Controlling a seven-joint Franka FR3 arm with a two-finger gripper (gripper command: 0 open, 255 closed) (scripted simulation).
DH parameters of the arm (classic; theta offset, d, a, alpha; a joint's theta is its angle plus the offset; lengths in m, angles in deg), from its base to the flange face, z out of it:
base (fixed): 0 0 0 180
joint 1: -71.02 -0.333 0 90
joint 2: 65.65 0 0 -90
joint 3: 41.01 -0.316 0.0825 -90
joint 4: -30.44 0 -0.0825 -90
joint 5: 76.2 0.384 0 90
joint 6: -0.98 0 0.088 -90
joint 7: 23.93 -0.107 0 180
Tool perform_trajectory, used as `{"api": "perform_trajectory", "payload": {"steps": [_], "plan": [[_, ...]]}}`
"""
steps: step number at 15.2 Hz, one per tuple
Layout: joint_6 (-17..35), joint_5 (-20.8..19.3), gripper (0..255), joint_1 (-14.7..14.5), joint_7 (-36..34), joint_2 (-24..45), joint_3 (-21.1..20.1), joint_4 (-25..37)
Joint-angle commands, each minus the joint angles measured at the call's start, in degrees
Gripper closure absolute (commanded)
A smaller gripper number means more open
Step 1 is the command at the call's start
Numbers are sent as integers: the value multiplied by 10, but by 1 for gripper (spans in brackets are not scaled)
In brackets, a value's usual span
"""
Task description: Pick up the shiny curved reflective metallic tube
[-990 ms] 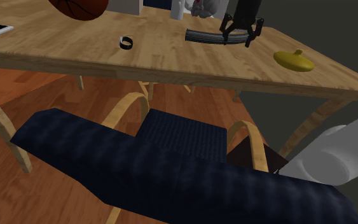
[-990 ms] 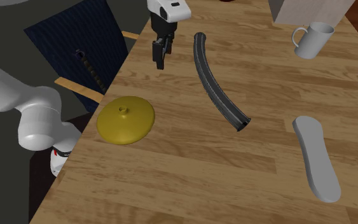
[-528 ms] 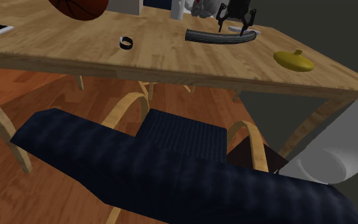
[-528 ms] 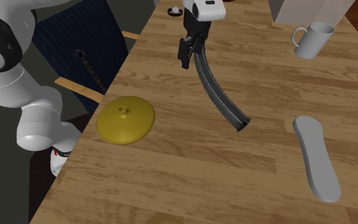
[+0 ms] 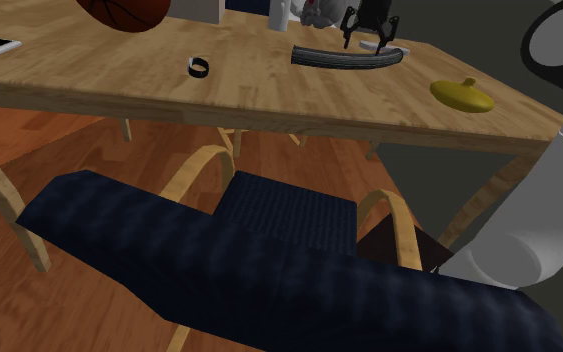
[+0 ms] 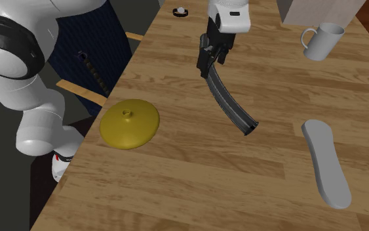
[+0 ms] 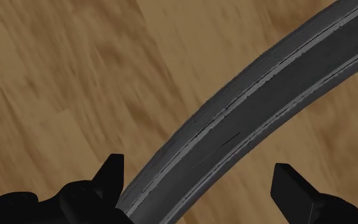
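Note:
A dark grey curved tube [image 6: 230, 104] lies flat on the wooden table [image 6: 176, 184]. In the shoulder view the tube [image 5: 341, 58] runs along the table's far part. My black gripper [image 6: 210, 61] is down over the tube's upper half, open, with one finger on each side of it. In the wrist view the tube [image 7: 254, 121] passes diagonally between the two fingertips [image 7: 112, 173], close to one and well apart from the other. Nothing is clasped. In the shoulder view the gripper [image 5: 369, 42] stands just above the tube's right end.
A yellow lid [image 6: 130, 123] lies near the table's edge by the arm. Beyond the tube are a white mug [image 6: 320, 41], a grey oblong object [image 6: 327, 164] and a pale box [image 6: 314, 10]. A small ring [image 5: 199, 67], a basketball [image 5: 124, 12] and a dark blue chair [image 5: 269, 260] are nearby.
The gripper has moved from the bare wood beside the tube toward the mug's side and now stands astride the tube. The tube has not moved.

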Motion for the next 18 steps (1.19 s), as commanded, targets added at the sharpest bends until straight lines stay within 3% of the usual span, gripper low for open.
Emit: {"api": "perform_trajectory", "payload": {"steps": [1, 5, 6, 15, 18], "plan": [[17, 0, 0, 0, -1, -6, 0, -23], [40, -1, 0, -1, -1, -13, 0, -53], [39, -1, 255, -1, -1, -13, 0, -52], [40, -1, 255, -1, -1, -13, 0, -53], [13, 0, 255, 0, -1, -5, 0, -17]]}}
